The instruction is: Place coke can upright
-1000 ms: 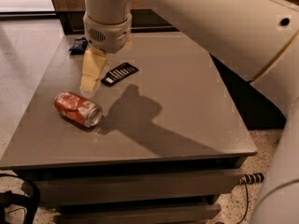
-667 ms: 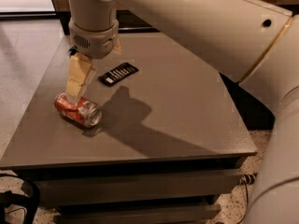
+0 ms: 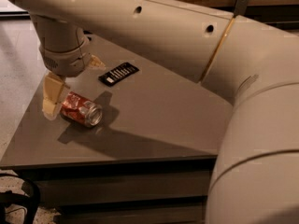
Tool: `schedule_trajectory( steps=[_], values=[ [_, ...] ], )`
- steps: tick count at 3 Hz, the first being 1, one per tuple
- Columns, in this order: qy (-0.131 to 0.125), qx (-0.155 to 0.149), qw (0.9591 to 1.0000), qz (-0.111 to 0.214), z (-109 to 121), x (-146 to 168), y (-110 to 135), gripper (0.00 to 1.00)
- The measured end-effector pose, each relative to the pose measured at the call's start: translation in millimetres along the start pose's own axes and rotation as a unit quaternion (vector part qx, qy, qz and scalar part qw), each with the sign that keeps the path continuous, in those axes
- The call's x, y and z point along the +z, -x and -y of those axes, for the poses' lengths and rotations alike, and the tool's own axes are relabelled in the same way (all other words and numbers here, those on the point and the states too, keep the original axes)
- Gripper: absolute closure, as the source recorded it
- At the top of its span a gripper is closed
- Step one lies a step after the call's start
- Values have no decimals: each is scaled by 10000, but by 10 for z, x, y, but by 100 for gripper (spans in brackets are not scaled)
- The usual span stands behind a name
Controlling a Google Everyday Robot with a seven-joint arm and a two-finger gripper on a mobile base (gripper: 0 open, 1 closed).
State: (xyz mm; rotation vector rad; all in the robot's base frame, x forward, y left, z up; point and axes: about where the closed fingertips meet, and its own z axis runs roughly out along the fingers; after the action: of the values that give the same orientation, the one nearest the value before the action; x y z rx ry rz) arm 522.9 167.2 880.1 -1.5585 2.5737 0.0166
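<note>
The coke can (image 3: 80, 108), red-orange with a silver rim, lies on its side on the left part of the grey table (image 3: 163, 125), its open end towards the front right. My gripper (image 3: 74, 80) hangs down from the big cream arm (image 3: 140, 27), just above and left of the can. It is open: one tan finger (image 3: 52, 96) stands against the can's left end and the other (image 3: 96, 62) sits behind it. The can rests on the table and is not lifted.
A flat black packet (image 3: 119, 73) lies on the table behind the can to the right. The arm's thick link (image 3: 257, 139) fills the right side of the view. The table's left and front edges are near the can. A dark cable (image 3: 18, 199) lies on the floor at the lower left.
My gripper has moved left and down, from behind the can to its left end. The arm now covers more of the view. The can has stayed lying in place.
</note>
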Motion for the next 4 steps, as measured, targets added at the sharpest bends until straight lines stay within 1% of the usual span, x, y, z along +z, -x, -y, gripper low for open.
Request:
schedule_trajectory(
  steps=[1,2,3,4],
  values=[
    [39,236,9994,-259,-37,199,2,0],
    [96,553,9975,-430,-33,363,-96,0],
    [159,581,9972,-442,-45,434,-141,0],
    [157,575,9974,-393,-48,440,-113,18]
  ],
)
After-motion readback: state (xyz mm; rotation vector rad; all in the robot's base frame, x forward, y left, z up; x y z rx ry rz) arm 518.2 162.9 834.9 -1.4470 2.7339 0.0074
